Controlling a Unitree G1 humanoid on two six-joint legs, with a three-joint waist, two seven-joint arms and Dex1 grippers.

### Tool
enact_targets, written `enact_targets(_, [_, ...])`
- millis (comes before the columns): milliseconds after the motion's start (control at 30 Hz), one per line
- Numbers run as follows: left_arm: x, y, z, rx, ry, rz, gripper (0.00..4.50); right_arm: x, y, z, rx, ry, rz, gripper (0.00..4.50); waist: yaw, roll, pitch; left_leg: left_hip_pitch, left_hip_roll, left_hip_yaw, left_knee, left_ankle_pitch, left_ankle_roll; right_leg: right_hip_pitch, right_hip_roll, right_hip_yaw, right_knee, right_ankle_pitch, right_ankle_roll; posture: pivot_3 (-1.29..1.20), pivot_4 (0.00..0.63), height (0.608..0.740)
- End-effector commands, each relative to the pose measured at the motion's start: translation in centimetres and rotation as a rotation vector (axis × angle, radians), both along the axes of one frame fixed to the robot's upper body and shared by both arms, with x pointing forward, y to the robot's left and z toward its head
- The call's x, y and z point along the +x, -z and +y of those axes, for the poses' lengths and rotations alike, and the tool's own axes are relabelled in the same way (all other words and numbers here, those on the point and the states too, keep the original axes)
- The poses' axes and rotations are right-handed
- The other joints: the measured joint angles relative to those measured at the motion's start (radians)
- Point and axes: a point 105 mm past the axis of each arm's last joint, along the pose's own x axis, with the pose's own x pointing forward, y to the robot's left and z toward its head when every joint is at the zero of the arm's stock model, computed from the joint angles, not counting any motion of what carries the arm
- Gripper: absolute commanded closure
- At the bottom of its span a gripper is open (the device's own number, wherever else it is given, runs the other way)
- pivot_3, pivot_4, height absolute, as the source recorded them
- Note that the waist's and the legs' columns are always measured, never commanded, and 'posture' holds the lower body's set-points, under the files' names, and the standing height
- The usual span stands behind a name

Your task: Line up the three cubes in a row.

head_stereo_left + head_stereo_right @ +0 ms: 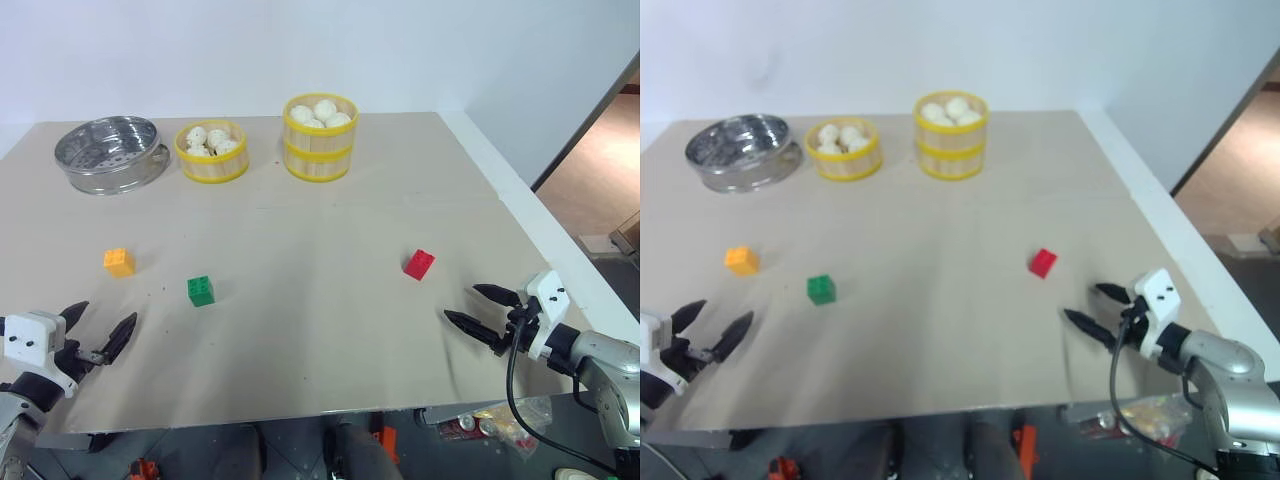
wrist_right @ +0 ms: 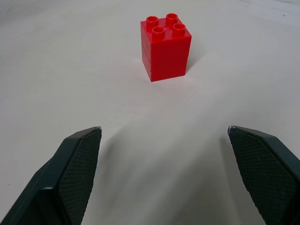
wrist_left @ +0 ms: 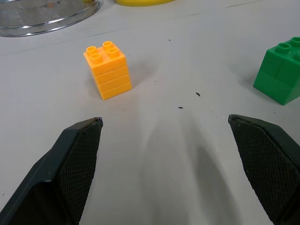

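Note:
Three studded cubes stand apart on the beige table (image 1: 320, 230): an orange-yellow cube (image 1: 119, 262) at the left, a green cube (image 1: 201, 291) a little right of it and nearer, and a red cube (image 1: 419, 264) at the right. My left gripper (image 1: 105, 327) hovers open near the front left edge, short of the orange-yellow cube (image 3: 107, 69) and the green cube (image 3: 280, 71). At the front right, my right gripper (image 1: 472, 307) is open and points at the red cube (image 2: 165, 46), a short way from it. Both grippers are empty.
Along the back stand a metal steamer pan (image 1: 111, 153), a low bamboo basket of white buns (image 1: 212, 151) and a taller stacked basket of buns (image 1: 320, 137). The table's right edge (image 1: 540, 215) drops to the floor.

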Motion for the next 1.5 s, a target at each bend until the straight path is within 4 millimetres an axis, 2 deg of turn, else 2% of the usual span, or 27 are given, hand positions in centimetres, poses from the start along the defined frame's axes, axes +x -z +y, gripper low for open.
enact_targets(33, [-0.3, -1.1, 0.2, 0.026, 0.001, -0.041, 0.04, 0.2, -0.8, -0.3, -0.024, -0.005, -0.037, 0.0, 0.0, 0.0, 0.0, 0.0, 0.0, 0.0, 0.0, 0.0, 0.0, 0.0, 0.0, 0.0, 0.0, 0.0, 0.0, 0.0, 0.15, 0.74])
enact_targets(267, [-0.2, -1.8, 0.6, -0.03, 0.01, -0.078, 0.04, 0.5, -0.9, -0.3, -0.03, -0.001, -0.056, 0.0, 0.0, 0.0, 0.0, 0.0, 0.0, 0.0, 0.0, 0.0, 0.0, 0.0, 0.0, 0.0, 0.0, 0.0, 0.0, 0.0, 0.15, 0.74])
enact_targets(633, [0.4, -2.5, -0.2, -0.017, 0.075, -0.09, 0.04, 0.4, -1.0, -0.1, -0.02, 0.013, -0.08, 0.0, 0.0, 0.0, 0.0, 0.0, 0.0, 0.0, 0.0, 0.0, 0.0, 0.0, 0.0, 0.0, 0.0, 0.0, 0.0, 0.0, 0.15, 0.74])
enact_targets(700, [0.2, -3.5, -1.5, -0.05, 0.155, -0.111, 0.04, 0.5, -1.7, -0.2, 0.013, 0.041, -0.106, 0.0, 0.0, 0.0, 0.0, 0.0, 0.0, 0.0, 0.0, 0.0, 0.0, 0.0, 0.0, 0.0, 0.0, 0.0, 0.0, 0.0, 0.15, 0.74])
enact_targets(833, [-0.5, -5.6, -7.0, 0.039, 0.463, -0.088, 0.04, 1.0, -4.8, -0.8, 0.032, 0.094, -0.204, 0.0, 0.0, 0.0, 0.0, 0.0, 0.0, 0.0, 0.0, 0.0, 0.0, 0.0, 0.0, 0.001, 0.0, 0.0, 0.0, 0.0, 0.15, 0.74])
enact_targets(867, [-0.6, -5.8, -7.8, 0.052, 0.507, -0.08, 0.04, 1.1, -5.2, -0.8, 0.03, 0.1, -0.215, 0.0, 0.0, 0.0, 0.0, 0.0, 0.0, 0.001, 0.001, 0.0, 0.0, 0.0, 0.0, 0.001, 0.0, 0.0, 0.0, 0.0, 0.15, 0.74])
enact_targets(933, [0.1, -8.9, -10.0, 0.01, 0.601, -0.145, 0.04, 1.4, -7.0, -0.8, 0.013, 0.101, -0.27, 0.0, 0.001, 0.001, 0.0, 0.0, 0.0, 0.001, 0.001, 0.0, 0.0, 0.0, 0.0, 0.001, 0.0, 0.0, 0.0, 0.0, 0.15, 0.74])
enact_targets(1000, [0.3, -10.3, -11.9, 0.023, 0.707, -0.148, 0.04, 1.8, -8.1, -0.6, -0.004, 0.094, -0.312, 0.0, 0.002, 0.001, 0.0, -0.001, 0.001, 0.001, 0.002, 0.001, 0.001, 0.001, 0.001, 0.0, 0.001, 0.0, 0.0, 0.0, 0.15, 0.74])
enact_targets(1133, [0.1, -10.0, -15.6, 0.063, 0.934, -0.076, 0.04, 2.9, -8.7, 1.5, 0.009, 0.033, -0.332, 0.0, -0.003, 0.003, -0.002, 0.003, 0.002, 0.003, 0.002, 0.0, 0.001, 0.004, 0.002, 0.002, 0.001, 0.0, 0.0, 0.0, 0.15, 0.74])
enact_targets(1233, [0.7, -8.9, -17.6, -0.014, 1.078, -0.01, 0.04, 4.0, -7.7, 4.2, 0.041, -0.077, -0.288, 0.0, -0.008, 0.003, -0.002, 0.004, 0.002, 0.005, 0.001, 0.0, 0.001, 0.003, 0.004, 0.004, 0.002, 0.001, 0.001, 0.0, 0.15, 0.74])
enact_targets(1300, [1.0, -7.8, -18.4, -0.014, 1.147, 0.03, 0.04, 4.6, -7.1, 5.2, 0.038, -0.128, -0.267, 0.0, -0.009, 0.003, -0.001, 0.004, 0.003, 0.005, 0.001, 0.001, 0.001, 0.003, 0.006, 0.005, 0.002, 0.002, 0.001, 0.0, 0.15, 0.74])
enact_targets(1433, [2.3, -6.4, -19.9, -0.066, 1.211, 0.093, 0.04, 6.3, -6.3, 6.1, 0.015, -0.196, -0.221, 0.0, -0.007, 0.003, -0.001, 0.002, 0.004, 0.004, 0.001, 0.0, 0.001, 0.002, 0.01, 0.008, 0.002, 0.002, 0.001, 0.0, 0.15, 0.74])
enact_targets(1500, [3.0, -6.6, -20.8, -0.093, 1.217, 0.082, 0.04, 7.0, -6.1, 6.0, 0.002, -0.219, -0.199, 0.0, -0.007, 0.003, -0.001, 0.0, 0.004, 0.004, 0.002, 0.001, 0.001, 0.001, 0.013, 0.013, 0.002, 0.003, 0.003, 0.0, 0.15, 0.74])
